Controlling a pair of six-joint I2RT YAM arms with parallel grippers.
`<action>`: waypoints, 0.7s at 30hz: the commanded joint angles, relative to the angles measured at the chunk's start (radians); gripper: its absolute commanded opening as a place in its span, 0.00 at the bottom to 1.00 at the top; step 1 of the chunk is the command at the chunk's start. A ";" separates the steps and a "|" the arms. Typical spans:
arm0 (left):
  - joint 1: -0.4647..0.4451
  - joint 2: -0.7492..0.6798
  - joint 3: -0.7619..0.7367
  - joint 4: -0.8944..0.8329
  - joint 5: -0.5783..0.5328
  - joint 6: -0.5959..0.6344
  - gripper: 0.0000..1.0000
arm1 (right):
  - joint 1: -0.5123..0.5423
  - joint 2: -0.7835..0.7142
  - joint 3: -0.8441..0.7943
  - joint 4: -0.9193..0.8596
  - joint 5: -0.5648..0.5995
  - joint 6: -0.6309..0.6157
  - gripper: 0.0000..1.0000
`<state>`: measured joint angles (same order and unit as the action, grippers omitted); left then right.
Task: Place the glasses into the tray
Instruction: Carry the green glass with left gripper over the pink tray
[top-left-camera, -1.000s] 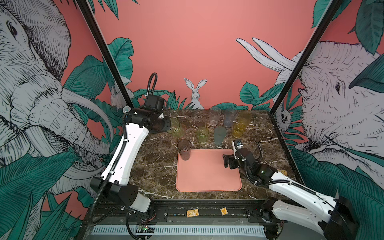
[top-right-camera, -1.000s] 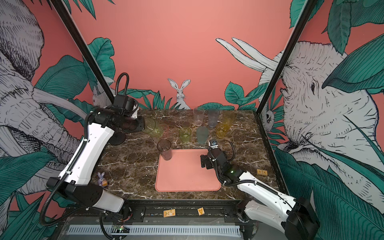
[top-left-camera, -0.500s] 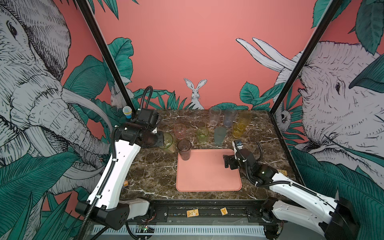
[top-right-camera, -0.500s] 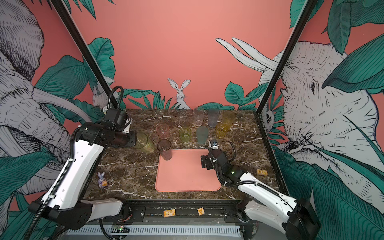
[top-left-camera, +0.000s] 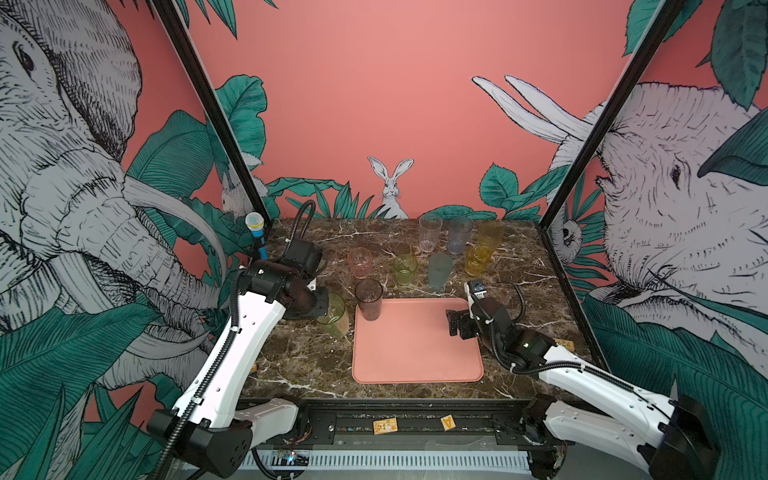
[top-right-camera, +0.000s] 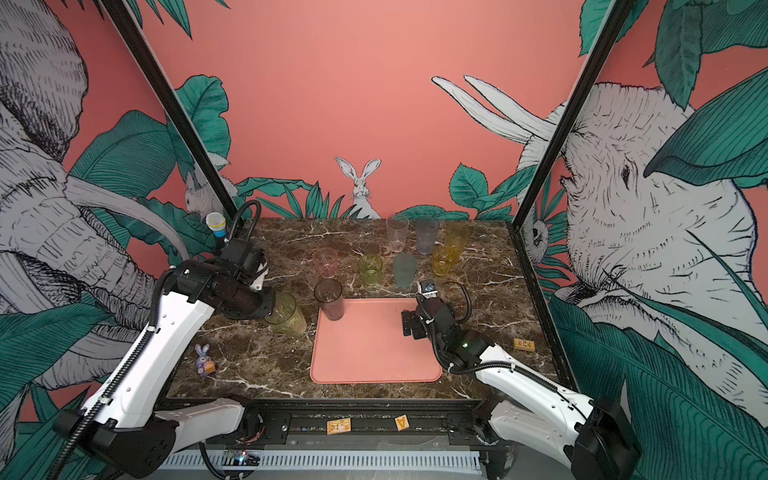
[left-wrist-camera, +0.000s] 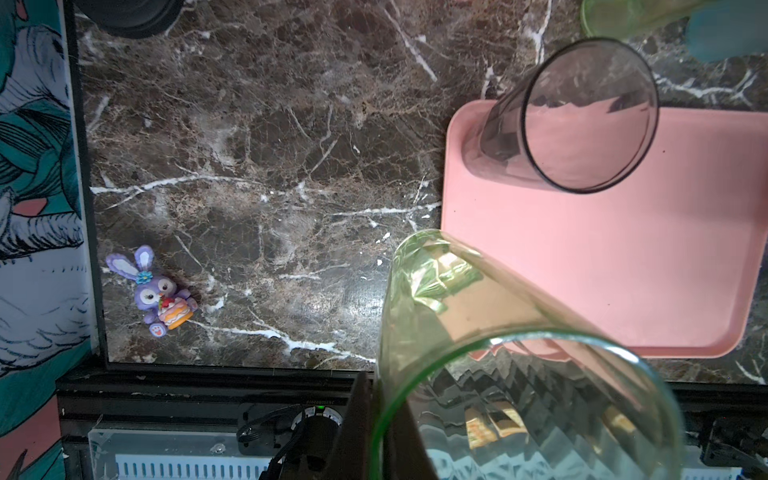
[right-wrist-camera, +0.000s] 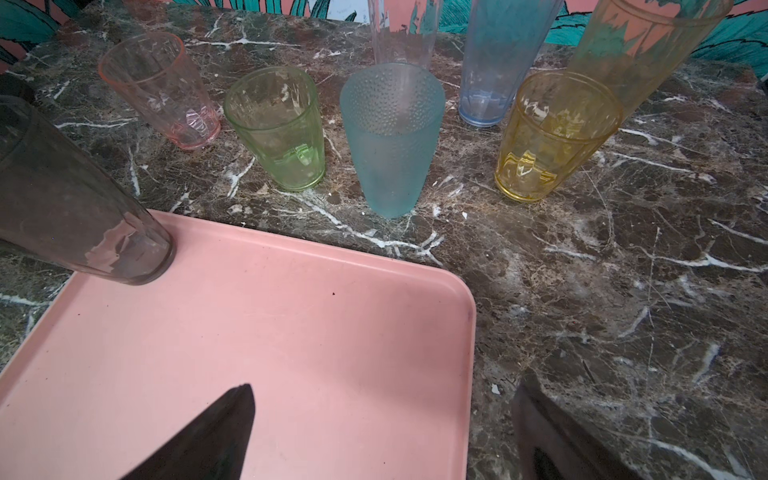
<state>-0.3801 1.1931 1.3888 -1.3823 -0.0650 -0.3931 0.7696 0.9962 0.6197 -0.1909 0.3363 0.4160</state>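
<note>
In a top view the left tool (top-left-camera: 323, 306), pinching the tall green glass (top-left-camera: 336, 319), has carried it from the back of the table to just beside the tray (top-left-camera: 415, 353) (the placing is close). In the left wrist view it hangs tilted. In the right wrist view the right tool (right-wrist-camera: 374, 432) is spread above the tray.

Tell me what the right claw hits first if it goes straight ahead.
Probably the teal-grey dotted glass, standing just beyond the pink tray's corner, in line with the open right gripper; depth is hard to judge.
</note>
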 joint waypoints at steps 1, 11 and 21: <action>-0.054 -0.010 -0.028 0.021 -0.013 -0.053 0.00 | -0.002 -0.012 -0.010 0.031 0.008 0.009 0.99; -0.194 0.056 -0.089 0.111 -0.053 -0.194 0.00 | -0.002 -0.016 -0.012 0.032 0.007 0.009 0.99; -0.220 0.071 -0.135 0.166 -0.086 -0.248 0.00 | -0.003 -0.014 -0.012 0.033 0.006 0.009 0.99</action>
<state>-0.5900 1.2663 1.2663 -1.2400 -0.1246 -0.6006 0.7696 0.9951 0.6197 -0.1909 0.3363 0.4160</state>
